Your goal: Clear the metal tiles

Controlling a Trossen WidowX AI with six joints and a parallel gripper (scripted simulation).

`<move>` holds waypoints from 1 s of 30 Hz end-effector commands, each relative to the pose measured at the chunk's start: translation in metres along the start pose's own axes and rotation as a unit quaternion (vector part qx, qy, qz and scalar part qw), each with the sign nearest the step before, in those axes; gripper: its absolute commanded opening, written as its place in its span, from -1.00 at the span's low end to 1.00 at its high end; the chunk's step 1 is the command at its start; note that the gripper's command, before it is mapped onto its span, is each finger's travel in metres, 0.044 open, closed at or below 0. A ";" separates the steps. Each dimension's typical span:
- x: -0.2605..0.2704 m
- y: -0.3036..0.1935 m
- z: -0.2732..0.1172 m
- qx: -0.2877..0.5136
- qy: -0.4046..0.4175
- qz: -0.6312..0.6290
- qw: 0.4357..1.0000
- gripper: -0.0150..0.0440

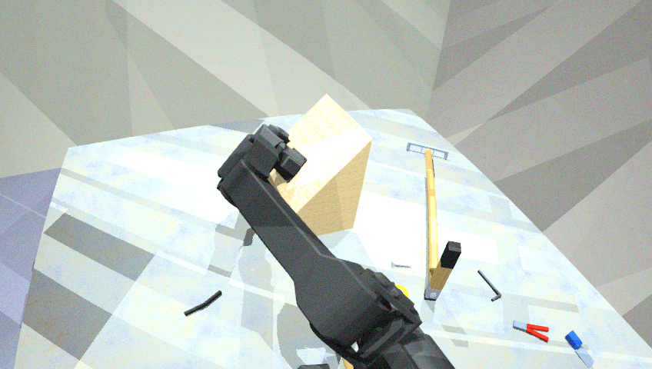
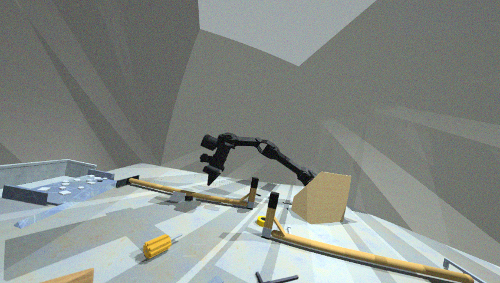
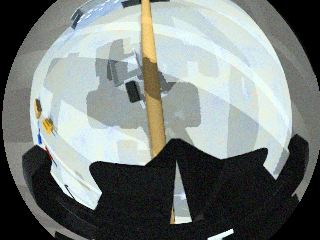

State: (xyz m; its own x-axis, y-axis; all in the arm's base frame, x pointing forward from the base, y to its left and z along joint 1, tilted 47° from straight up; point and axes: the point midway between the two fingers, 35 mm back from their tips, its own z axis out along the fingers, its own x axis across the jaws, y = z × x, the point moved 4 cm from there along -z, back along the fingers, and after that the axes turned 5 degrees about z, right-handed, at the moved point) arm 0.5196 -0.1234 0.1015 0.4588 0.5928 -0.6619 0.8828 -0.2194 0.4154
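Observation:
My gripper (image 2: 209, 183) (image 3: 176, 150) is shut with nothing between its fingers, above the long scraper (image 2: 157, 187) (image 3: 153, 105). The scraper lies on the table: a wooden shaft, a dark blade beside the steel plate, and an upright black-topped grip at the other end. The steel bench plate (image 2: 85, 191) is at the left in the exterior view, with several pale metal tiles (image 2: 65, 193) scattered on it. The grey-walled catch box (image 2: 35, 172) stands at its far end; its inside is mostly hidden. In the top view the arm hides the fingers.
A second wooden-shafted tool (image 1: 431, 201) (image 2: 336, 250) has an open frame head. A large wooden block (image 1: 340, 196) (image 2: 326, 198) stands near the arm. A grey piece (image 2: 177, 196) (image 3: 126, 70) lies beside the scraper's shaft. A yellow screwdriver (image 2: 157, 246), yellow ring (image 2: 261, 220) and red-handled pliers (image 1: 535, 329) lie about.

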 end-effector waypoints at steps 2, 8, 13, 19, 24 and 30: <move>0.000 0.000 0.000 0.000 0.000 0.000 1.000 -0.49; 0.000 0.000 0.000 0.000 0.000 0.000 1.000 -0.49; 0.000 0.000 0.000 0.000 0.000 0.000 1.000 -0.49; 0.000 0.000 0.000 0.000 0.000 0.000 1.000 -0.49; 0.003 0.001 -0.012 -0.014 0.002 -0.005 1.000 -0.14; 0.009 0.002 -0.041 -0.047 0.008 -0.018 0.999 0.40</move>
State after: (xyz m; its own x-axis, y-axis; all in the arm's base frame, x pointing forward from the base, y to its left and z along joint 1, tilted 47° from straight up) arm 0.5211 -0.1015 0.1146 0.4417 0.6051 -0.6624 0.8831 -0.1633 0.4397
